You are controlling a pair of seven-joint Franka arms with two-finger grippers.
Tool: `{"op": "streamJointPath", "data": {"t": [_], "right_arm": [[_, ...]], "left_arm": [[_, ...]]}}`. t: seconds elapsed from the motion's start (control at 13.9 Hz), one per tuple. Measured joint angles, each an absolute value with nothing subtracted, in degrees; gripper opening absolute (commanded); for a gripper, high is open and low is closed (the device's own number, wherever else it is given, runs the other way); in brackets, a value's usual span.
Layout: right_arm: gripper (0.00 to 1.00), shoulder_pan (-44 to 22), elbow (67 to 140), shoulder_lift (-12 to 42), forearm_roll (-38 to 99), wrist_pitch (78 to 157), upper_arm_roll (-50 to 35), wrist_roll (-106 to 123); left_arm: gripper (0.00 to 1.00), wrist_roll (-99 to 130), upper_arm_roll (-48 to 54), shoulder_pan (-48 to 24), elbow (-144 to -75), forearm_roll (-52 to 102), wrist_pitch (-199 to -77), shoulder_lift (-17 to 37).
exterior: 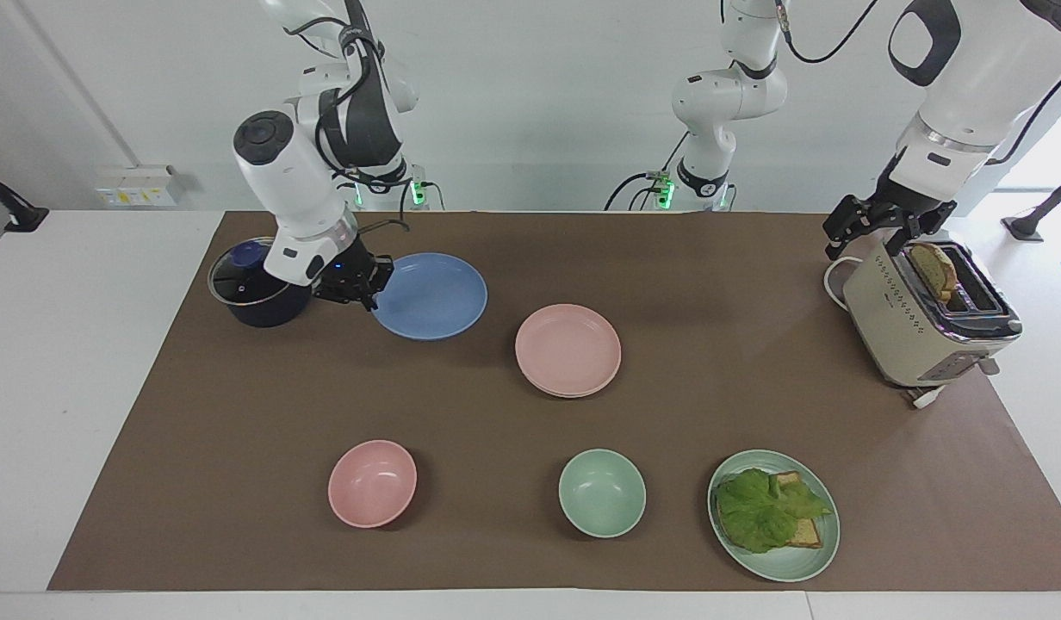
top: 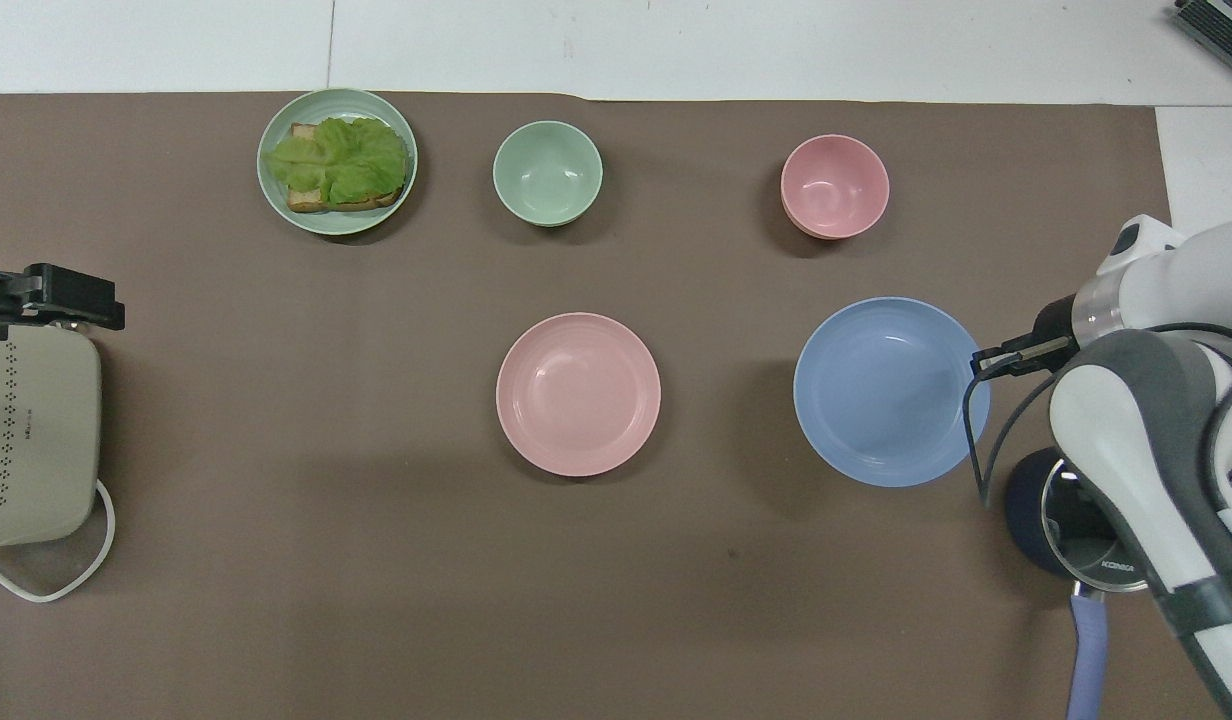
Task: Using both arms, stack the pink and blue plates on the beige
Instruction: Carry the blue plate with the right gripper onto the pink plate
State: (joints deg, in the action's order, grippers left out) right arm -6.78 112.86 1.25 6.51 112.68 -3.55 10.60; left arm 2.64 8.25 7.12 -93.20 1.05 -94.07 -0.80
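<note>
- Blue plate pinched at its rim by right gripper, lifted clear of surface for carrying.
- Pink plate lying well apart from those fingers, atop beige plate.
- Left gripper waiting over toaster, fingers wide, empty.

Blue plate: round, shallow, matte, medium blue; lifted off the brown mat, roughly level, gripped at its rim toward the right arm's end of the table. Pink plate: pale pink, same size; lies flat mid-table on a beige plate, of which only a rim sliver shows.
</note>
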Motion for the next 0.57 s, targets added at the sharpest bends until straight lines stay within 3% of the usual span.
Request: {"op": "streamJointPath", "data": {"t": [0.57], "right_arm": [[0.00, -19.1, 113.0, 5.7, 6.5, 123.0, -3.8, -8.1]], "left_arm": [[1.00, 2.6, 8.3, 7.1, -93.2, 1.0, -94.1, -0.8]]}}
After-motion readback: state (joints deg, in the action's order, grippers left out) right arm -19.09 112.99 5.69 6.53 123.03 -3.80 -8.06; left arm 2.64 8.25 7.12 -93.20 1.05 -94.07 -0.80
